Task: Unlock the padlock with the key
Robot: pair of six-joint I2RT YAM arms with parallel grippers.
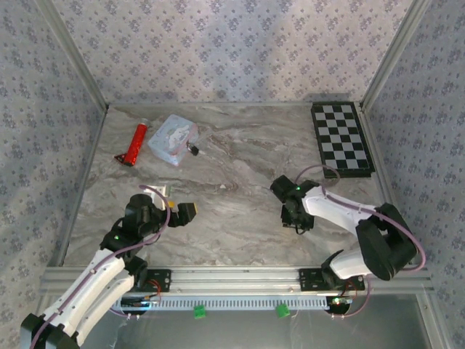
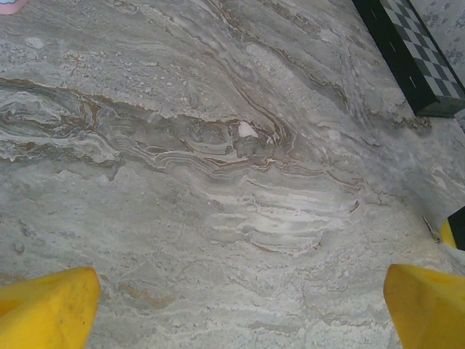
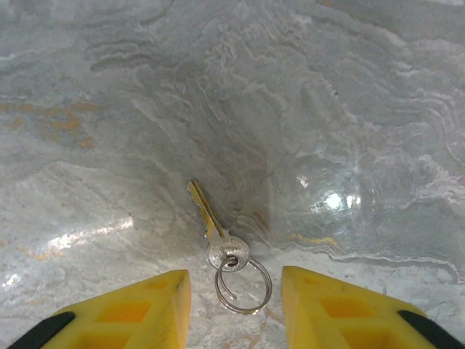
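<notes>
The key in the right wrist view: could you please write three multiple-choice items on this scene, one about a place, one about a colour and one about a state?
1. Where does the key lie?
A. Flat on the table, its ring between the right gripper fingers
B. Lifted clear of the table
C. Standing upright on its tip

2. What colour is the tube beside the tin?
A. Green
B. Red
C. Blue

3. How is the left gripper?
A. Shut on the key
B. Shut on the tube
C. Open, holding nothing

Answers: A, the ring lies between the yellow fingers; B, the top view shows it red; C, its fingers stand far apart over bare table.
</notes>
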